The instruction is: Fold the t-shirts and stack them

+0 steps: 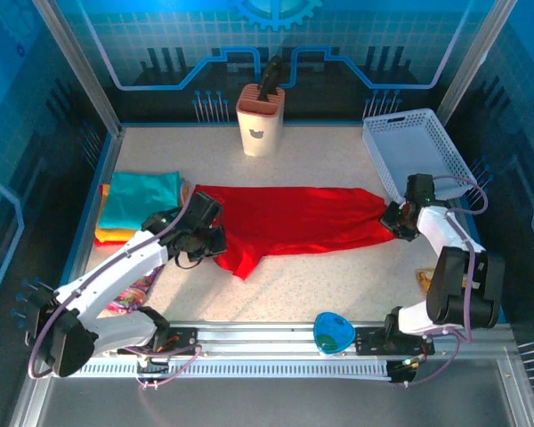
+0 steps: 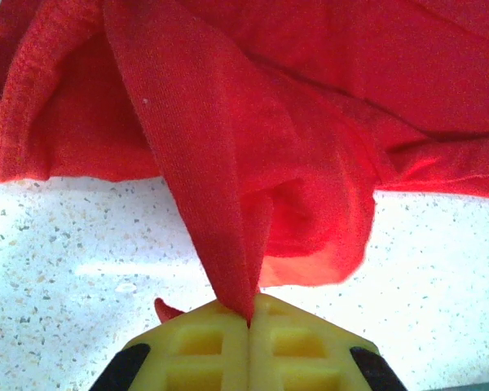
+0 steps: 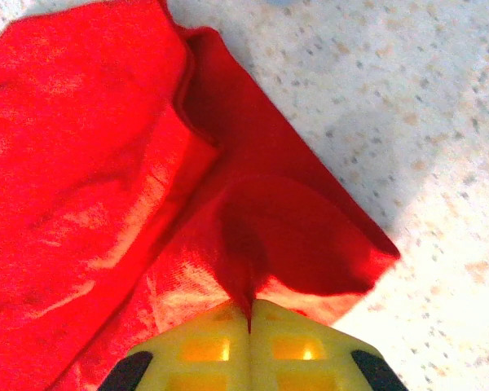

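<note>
My left gripper (image 2: 249, 318) is pinched tight on a fold of the red t-shirt (image 1: 294, 218), at the cloth's 8 o'clock corner. The fabric rises in a ridge out of my yellow fingers (image 2: 204, 342). My right gripper (image 3: 250, 314) is likewise clamped on the shirt, at its 3 o'clock end. The shirt lies spread across the middle of the speckled table (image 1: 338, 285). Just beside it at 9 o'clock sits a folded teal t-shirt (image 1: 141, 197). A white mesh basket (image 1: 418, 151) stands at 2 o'clock.
</note>
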You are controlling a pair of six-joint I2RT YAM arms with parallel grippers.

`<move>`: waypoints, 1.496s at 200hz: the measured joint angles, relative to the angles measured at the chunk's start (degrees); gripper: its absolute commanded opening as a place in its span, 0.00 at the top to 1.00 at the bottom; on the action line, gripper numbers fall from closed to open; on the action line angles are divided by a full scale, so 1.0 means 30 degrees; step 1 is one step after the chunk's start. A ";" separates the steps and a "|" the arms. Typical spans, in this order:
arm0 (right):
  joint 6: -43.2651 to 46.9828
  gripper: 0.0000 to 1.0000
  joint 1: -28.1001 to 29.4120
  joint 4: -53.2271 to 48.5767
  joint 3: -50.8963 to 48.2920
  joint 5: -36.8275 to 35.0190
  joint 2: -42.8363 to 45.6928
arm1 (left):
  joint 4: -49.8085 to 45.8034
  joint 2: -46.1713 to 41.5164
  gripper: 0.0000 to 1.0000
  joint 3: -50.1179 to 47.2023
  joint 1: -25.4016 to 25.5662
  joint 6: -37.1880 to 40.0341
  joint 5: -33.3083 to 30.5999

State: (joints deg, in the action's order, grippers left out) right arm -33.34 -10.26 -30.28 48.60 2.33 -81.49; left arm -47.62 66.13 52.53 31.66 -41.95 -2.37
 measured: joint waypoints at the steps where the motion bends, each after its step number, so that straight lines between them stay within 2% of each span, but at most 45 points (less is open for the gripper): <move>1: 0.0000 0.95 -0.0022 -0.0022 -0.0051 -0.0015 0.0080 | -0.0029 -0.0058 1.00 -0.0044 0.0000 -0.0015 0.0058; 59: 0.0277 0.96 -0.0474 -0.0816 -0.1443 -0.0007 0.1792 | -0.0270 -0.1231 1.00 -0.2710 -0.0058 -0.0503 0.1399; 122: 0.0430 0.97 -0.0517 -0.0903 -0.1472 0.0248 0.1785 | 0.1814 0.1115 1.00 -0.5129 -0.1158 -0.0612 0.2251; 134: 0.0423 0.97 -0.0517 -0.0896 -0.1472 0.0386 0.1770 | 0.2244 0.1421 0.92 -0.5129 -0.1450 -0.0554 0.2244; 148: 0.0430 0.97 -0.0517 -0.0896 -0.1472 0.0444 0.1770 | 0.2659 0.1654 0.76 -0.5129 -0.1785 -0.0466 0.2237; 172: 0.0430 0.97 -0.0517 -0.0889 -0.1472 0.0532 0.1763 | 0.3446 0.1770 0.57 -0.5333 -0.2412 -0.0459 0.2237; 184: 0.0430 0.97 -0.0517 -0.0896 -0.1472 0.0568 0.1770 | 0.3490 0.1763 0.52 -0.5413 -0.2579 -0.0321 0.2244; 227: 0.0430 0.98 -0.0525 -0.0889 -0.1472 0.0940 0.1763 | 0.2616 -0.0590 0.55 -0.6346 -0.2623 -0.0794 0.2251; 266: 0.0437 0.98 -0.0539 -0.0874 -0.1457 0.1180 0.1668 | 0.1268 -0.4102 0.68 -0.7096 -0.2229 -0.2368 0.2229; 299: 0.0444 0.98 -0.0605 -0.0736 -0.1450 0.1304 0.1515 | 0.0940 -0.4065 0.69 -0.7308 -0.1362 -0.3213 0.2076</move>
State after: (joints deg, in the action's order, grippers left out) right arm -32.01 -12.08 -32.49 44.25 6.24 -76.95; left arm -44.80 53.93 30.61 27.57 -51.59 3.86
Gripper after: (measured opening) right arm 0.055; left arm 0.309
